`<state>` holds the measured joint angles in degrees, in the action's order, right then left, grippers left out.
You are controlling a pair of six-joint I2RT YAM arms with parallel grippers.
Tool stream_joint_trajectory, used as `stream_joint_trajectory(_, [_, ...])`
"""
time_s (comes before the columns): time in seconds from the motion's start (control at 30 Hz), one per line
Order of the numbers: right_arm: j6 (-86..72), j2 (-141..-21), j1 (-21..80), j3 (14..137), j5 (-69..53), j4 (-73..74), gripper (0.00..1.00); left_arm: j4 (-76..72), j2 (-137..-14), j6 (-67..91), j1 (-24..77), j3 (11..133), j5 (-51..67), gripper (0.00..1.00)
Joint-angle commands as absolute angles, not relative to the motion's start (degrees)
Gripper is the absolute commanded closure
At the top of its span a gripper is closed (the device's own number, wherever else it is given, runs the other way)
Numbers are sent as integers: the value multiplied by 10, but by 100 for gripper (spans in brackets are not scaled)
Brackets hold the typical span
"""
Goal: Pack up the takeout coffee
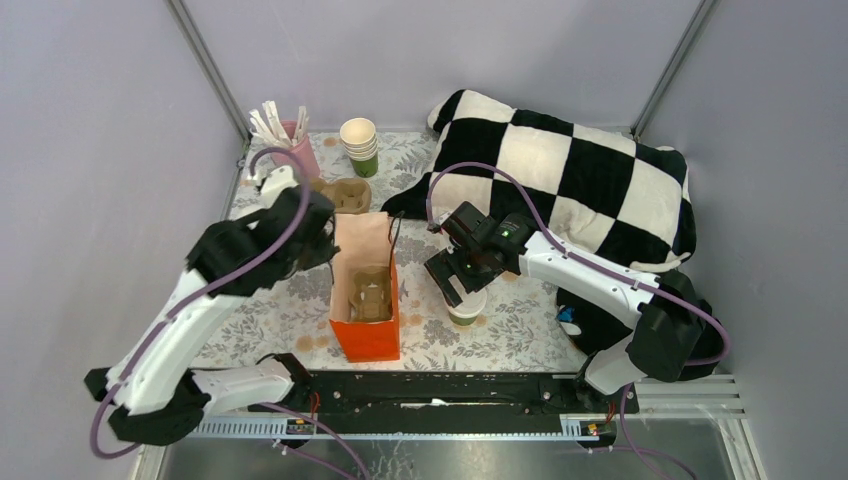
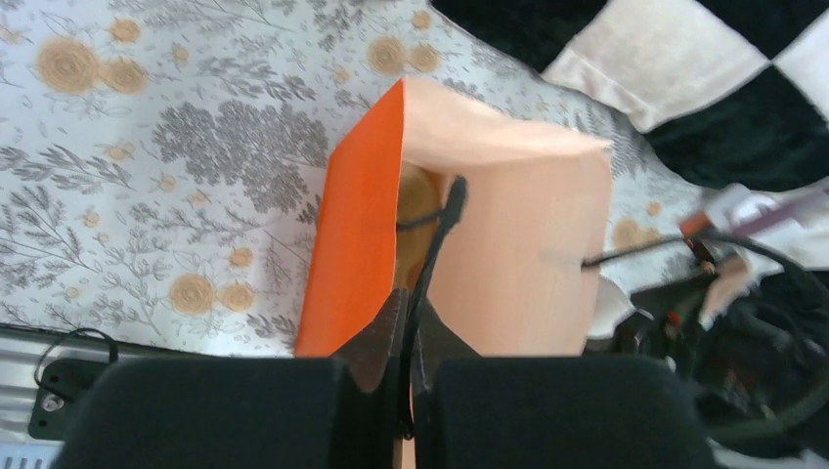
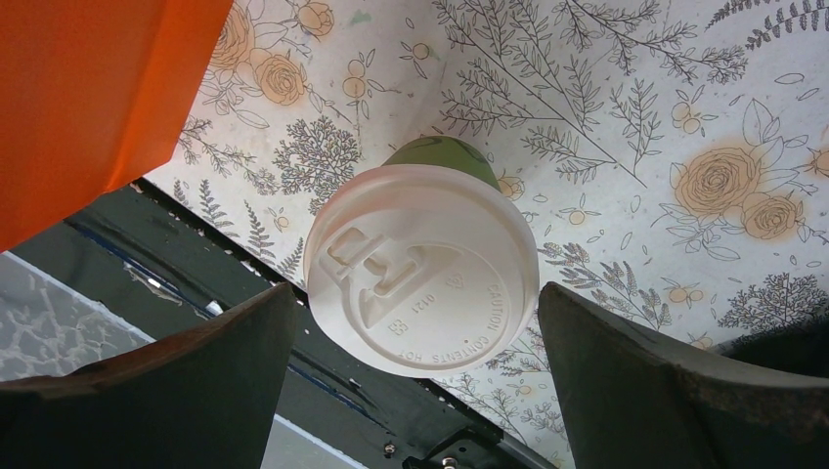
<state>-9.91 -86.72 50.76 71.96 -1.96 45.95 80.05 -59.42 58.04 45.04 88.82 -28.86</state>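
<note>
The small green paper cup with a round white plastic lid stands on the floral-patterned table close to its near edge, just right of the orange paper bag and apart from it; it is upright, its long axis vertical, lid up and green base on the cloth; the lid's raised sip tab sits on the side toward the bag.

Embossed lettering on the lid reads "CAUTION CONTENTS HOT"; a smaller mark beside it is too fine to read.

The right fingers stand wide apart, one on each side of the lid, with a gap on both sides; from above the right wrist covers most of the cup, and only part of the lid and the cup's near side show.

The left fingers are pressed together on the bag's upper rim by its black cord handle; whether the cord is pinched too I cannot tell; the bag stands upright, mouth open, with something brown inside that is hard to make out.

Farther back lie a brown pulp cup carrier, a stack of cream-rimmed cups, a pink cup of white sticks and a black-and-white checked cushion, partly hidden by the right arm.
</note>
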Motion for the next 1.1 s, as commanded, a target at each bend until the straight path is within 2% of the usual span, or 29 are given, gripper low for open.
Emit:
stream_joint_trajectory(0.0, [-109,-842,511,739,-6,459,0,741,-641,490,411,909,-309,100])
stream_joint_trajectory(0.2, [-170,-857,511,779,-11,443,0,519,-636,283,347,852,-212,100])
stream_joint_trajectory(0.4, [-185,-876,510,810,27,440,0,347,-641,153,336,810,-89,100])
stream_joint_trajectory(0.47, [-180,-879,510,820,43,445,0,330,-653,125,333,807,-64,100])
stream_joint_trajectory(0.53, [-174,-883,511,834,48,451,0,360,-677,128,332,832,-97,98])
stream_joint_trajectory(0.63, [-173,-891,510,859,55,463,0,457,-697,195,331,884,-193,84])
stream_joint_trajectory(0.73, [-178,-899,509,877,55,469,0,589,-714,299,329,954,-249,31])
stream_joint_trajectory(0.77, [-179,-902,508,880,54,470,0,646,-726,363,329,988,-261,18])
stream_joint_trajectory(0.8, [-181,-905,507,881,53,471,0,712,-737,411,329,1023,-267,11])
stream_joint_trajectory(0.87, [-184,-912,503,882,54,478,0,824,-759,487,328,1071,-243,8])
stream_joint_trajectory(0.9, [-184,-913,501,882,54,481,0,833,-755,490,328,1072,-205,3])
stream_joint_trajectory(0.97, [-182,-911,494,879,58,488,0,836,-727,527,327,1032,-134,1])
stream_joint_trajectory(1.07, [-175,-898,481,866,52,488,0,837,-672,607,327,937,-90,1])
